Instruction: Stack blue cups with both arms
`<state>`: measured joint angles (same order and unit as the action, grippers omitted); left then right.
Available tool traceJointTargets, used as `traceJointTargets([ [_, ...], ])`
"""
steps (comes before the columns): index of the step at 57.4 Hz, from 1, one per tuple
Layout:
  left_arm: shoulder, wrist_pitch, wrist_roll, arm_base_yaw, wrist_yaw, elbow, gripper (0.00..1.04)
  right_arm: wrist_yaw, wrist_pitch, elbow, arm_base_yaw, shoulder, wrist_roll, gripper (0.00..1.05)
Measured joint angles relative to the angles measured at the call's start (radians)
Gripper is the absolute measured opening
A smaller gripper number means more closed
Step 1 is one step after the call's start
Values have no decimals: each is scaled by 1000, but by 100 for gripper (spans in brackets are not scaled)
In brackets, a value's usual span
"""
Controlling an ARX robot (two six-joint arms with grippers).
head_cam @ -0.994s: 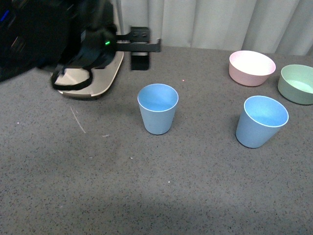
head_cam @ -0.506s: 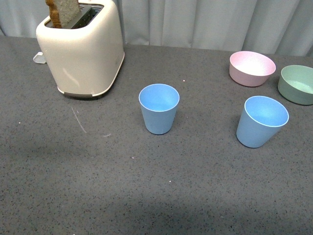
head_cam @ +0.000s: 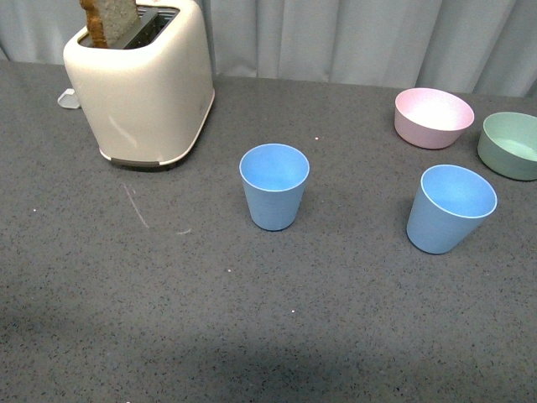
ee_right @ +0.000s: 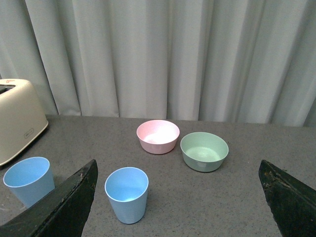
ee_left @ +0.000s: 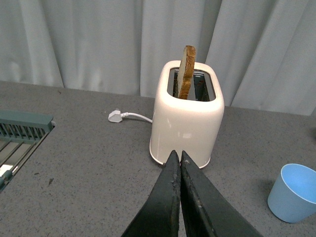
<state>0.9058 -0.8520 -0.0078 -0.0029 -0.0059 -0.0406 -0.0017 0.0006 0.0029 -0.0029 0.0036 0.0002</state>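
Standing upright on the grey table [head_cam: 168, 294], both cups keep their long axes vertical, with open mouths pointing up and narrower bases on the surface. You find the first blue cup [head_cam: 273, 186] near the middle, in front of and to the right of the cream toaster [head_cam: 138, 84], which holds a slice of toast [head_cam: 105, 21]. The second blue cup [head_cam: 450, 208] stands well apart to its right, in front of the pink bowl [head_cam: 433, 117] and near the pale green bowl [head_cam: 508, 144], touching neither. Both cups look empty inside. Your left gripper [ee_left: 177, 154] has its fingers pressed together with nothing between them, pointing toward the toaster. Your right gripper [ee_right: 177, 164] is spread wide, holding nothing, with one cup and both bowls seen between its fingers.
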Motion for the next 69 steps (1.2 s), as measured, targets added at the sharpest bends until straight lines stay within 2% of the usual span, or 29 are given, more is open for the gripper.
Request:
traceJointTargets([
  [8,-152,129,0,0,6,21,4,0,0,0,0,0,0,95],
  [34,-448,396,0,0,6,22,4,0,0,0,0,0,0,95],
  [69,-691,633,0,0,6,22,4,0,0,0,0,0,0,95],
])
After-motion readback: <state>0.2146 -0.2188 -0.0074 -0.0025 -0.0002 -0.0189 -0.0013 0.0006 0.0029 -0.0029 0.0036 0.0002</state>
